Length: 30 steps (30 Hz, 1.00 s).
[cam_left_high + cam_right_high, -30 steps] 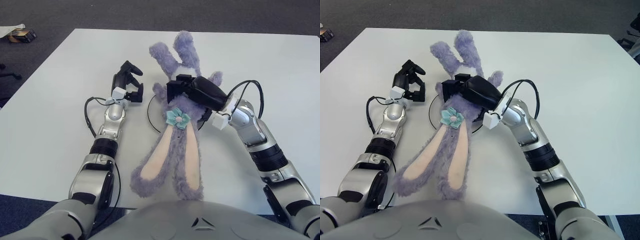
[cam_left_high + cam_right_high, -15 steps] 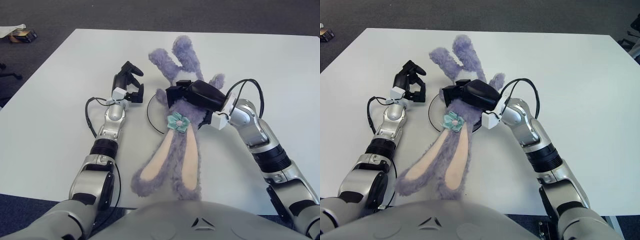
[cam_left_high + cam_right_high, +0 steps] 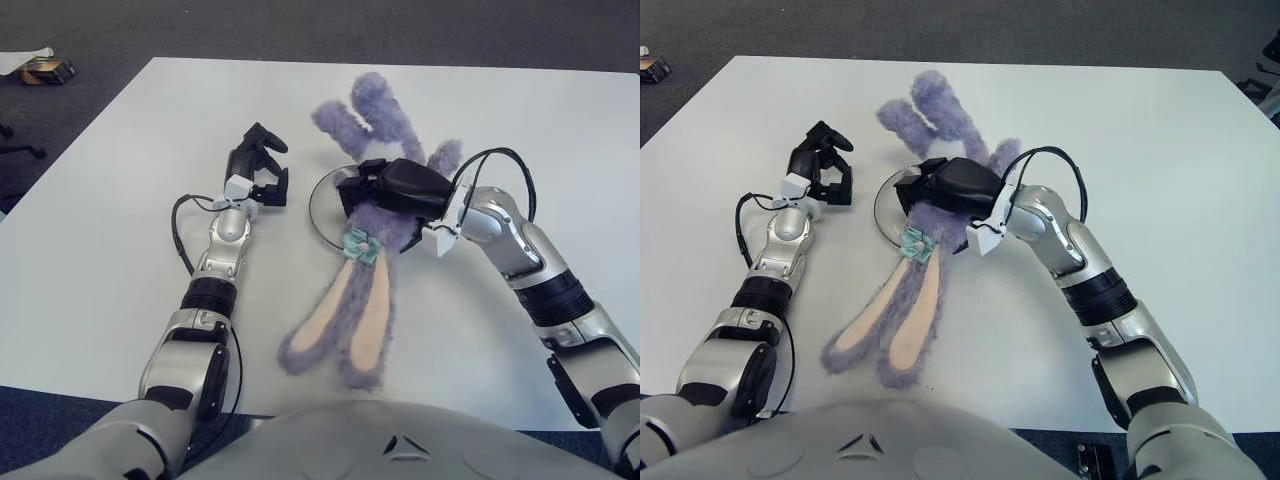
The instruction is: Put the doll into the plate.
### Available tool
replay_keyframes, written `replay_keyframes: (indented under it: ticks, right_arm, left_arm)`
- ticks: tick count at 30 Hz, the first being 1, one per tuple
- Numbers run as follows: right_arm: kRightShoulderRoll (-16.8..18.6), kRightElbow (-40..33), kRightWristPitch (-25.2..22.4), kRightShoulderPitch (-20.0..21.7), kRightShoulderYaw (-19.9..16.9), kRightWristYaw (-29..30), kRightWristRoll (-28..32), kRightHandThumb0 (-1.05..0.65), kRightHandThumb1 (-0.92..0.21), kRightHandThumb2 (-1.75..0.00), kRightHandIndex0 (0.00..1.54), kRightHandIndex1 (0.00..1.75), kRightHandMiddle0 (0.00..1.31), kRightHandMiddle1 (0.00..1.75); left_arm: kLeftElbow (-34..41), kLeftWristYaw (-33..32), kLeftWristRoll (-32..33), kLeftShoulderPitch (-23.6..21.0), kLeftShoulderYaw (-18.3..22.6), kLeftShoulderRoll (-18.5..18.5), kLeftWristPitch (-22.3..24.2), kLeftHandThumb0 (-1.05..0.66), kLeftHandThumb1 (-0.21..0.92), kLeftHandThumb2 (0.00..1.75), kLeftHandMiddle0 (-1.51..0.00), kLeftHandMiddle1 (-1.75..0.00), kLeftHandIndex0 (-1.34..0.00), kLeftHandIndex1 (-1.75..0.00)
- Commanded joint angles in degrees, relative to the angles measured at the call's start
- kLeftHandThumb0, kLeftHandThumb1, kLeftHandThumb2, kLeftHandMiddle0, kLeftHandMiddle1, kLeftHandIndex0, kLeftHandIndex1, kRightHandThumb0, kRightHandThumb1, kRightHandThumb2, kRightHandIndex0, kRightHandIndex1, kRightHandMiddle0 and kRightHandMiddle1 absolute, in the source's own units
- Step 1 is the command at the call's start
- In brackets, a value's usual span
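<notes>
On the white table (image 3: 110, 180), the left hand (image 3: 256, 172) shows left of the plate (image 3: 322, 200), its fingers curled and holding nothing. The purple doll (image 3: 368, 215) lies across the plate, body over it, two limbs reaching past the far rim and its long ears (image 3: 345, 325) trailing toward the robot on the table. The right hand (image 3: 388, 187) sits on the doll's body, fingers clamped around it
</notes>
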<state>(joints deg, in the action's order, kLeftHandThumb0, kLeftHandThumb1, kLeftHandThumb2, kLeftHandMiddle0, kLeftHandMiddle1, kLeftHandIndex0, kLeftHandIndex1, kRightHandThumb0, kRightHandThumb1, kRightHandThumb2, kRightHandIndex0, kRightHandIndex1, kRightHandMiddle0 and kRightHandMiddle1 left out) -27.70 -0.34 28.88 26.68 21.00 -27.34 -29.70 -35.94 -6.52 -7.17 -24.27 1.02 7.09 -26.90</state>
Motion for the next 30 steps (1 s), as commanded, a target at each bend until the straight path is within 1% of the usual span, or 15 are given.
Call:
replay_keyframes:
  ticks: [1,2,3,5,7,8,9,12,13,17,22,30]
  right_arm:
    - [-1.2,2.9,0.7,0.8,0.7,-0.9,-0.6,-0.76,-0.76,-0.6,0.14,1.28,0.05,1.39]
    - [-1.4,3.3,0.9,1.1,0.7,-1.1,-0.4,-0.78,-0.77,-0.58,0.11,1.19,0.04,1.34]
    - [-1.5,3.6,1.1,1.3,0.7,-1.3,-0.3,-0.81,-0.8,-0.53,0.08,1.06,0.03,1.26]
    - [-2.1,4.2,1.5,1.8,0.9,-2.5,0.3,-0.83,-0.83,-0.47,0.05,0.92,0.01,1.17]
    - [-2.7,4.4,1.5,2.3,1.1,-4.0,0.9,-0.86,-0.87,-0.4,0.02,0.74,0.01,1.06]
    - [-3.0,4.5,1.1,2.4,1.1,-4.9,1.3,-0.87,-0.87,-0.39,0.02,0.7,0.0,1.04]
    - [-3.3,4.4,0.4,2.5,1.2,-6.0,1.6,-0.88,-0.88,-0.36,0.01,0.59,0.0,0.99]
    - [-3.9,4.4,-0.6,2.8,1.3,-8.0,2.1,-0.91,-0.88,-0.32,0.0,0.35,0.0,0.87]
    - [-3.9,4.4,-0.7,2.9,1.2,-8.2,2.2,-0.92,-0.88,-0.32,0.0,0.3,0.0,0.84]
    - [-4.1,4.8,-1.0,3.3,1.2,-9.0,2.1,-0.94,-0.89,-0.3,0.0,0.18,0.0,0.76]
    - [-4.8,6.6,1.0,4.4,1.2,-9.0,2.0,-0.95,-0.88,-0.28,0.0,0.08,0.0,0.68]
    - [-5.1,8.4,3.3,5.2,0.9,-9.4,4.1,-0.93,-0.87,-0.27,0.01,0.06,0.0,0.64]
  left_arm:
    - [-2.5,0.6,0.0,4.7,-0.5,-0.6,0.9,-0.02,0.16,1.51,-0.77,-1.75,-0.49,-1.71]
    - [-2.6,0.6,0.0,4.7,-0.5,-0.6,0.9,-0.02,0.16,1.51,-0.77,-1.75,-0.49,-1.71]
    - [-2.6,0.6,0.0,4.7,-0.5,-0.6,0.9,-0.02,0.15,1.51,-0.77,-1.75,-0.49,-1.71]
    - [-2.6,0.6,0.0,4.7,-0.5,-0.6,0.9,-0.02,0.15,1.51,-0.77,-1.75,-0.49,-1.72]
    - [-2.8,0.7,0.1,4.6,-0.4,-0.6,0.9,-0.02,0.15,1.52,-0.77,-1.75,-0.49,-1.72]
    - [-2.9,0.8,0.2,4.6,-0.4,-0.7,1.0,-0.02,0.15,1.52,-0.77,-1.75,-0.49,-1.72]
    - [-3.0,0.9,0.3,4.5,-0.3,-0.7,1.0,-0.02,0.15,1.52,-0.77,-1.75,-0.49,-1.73]
    - [-3.0,0.9,0.5,4.5,-0.2,-0.8,1.0,-0.02,0.15,1.52,-0.77,-1.75,-0.49,-1.72]
    - [-3.0,1.0,0.5,4.5,-0.2,-0.8,1.0,-0.02,0.15,1.52,-0.77,-1.75,-0.49,-1.72]
    - [-2.8,0.8,0.3,4.7,-0.2,-0.7,0.9,-0.02,0.15,1.52,-0.77,-1.75,-0.49,-1.72]
    - [-2.7,0.8,0.2,4.7,-0.3,-0.7,0.9,-0.02,0.15,1.52,-0.77,-1.75,-0.48,-1.73]
    - [-2.7,0.6,0.0,4.7,-0.4,-0.8,0.7,-0.02,0.16,1.51,-0.76,-1.75,-0.47,-1.74]
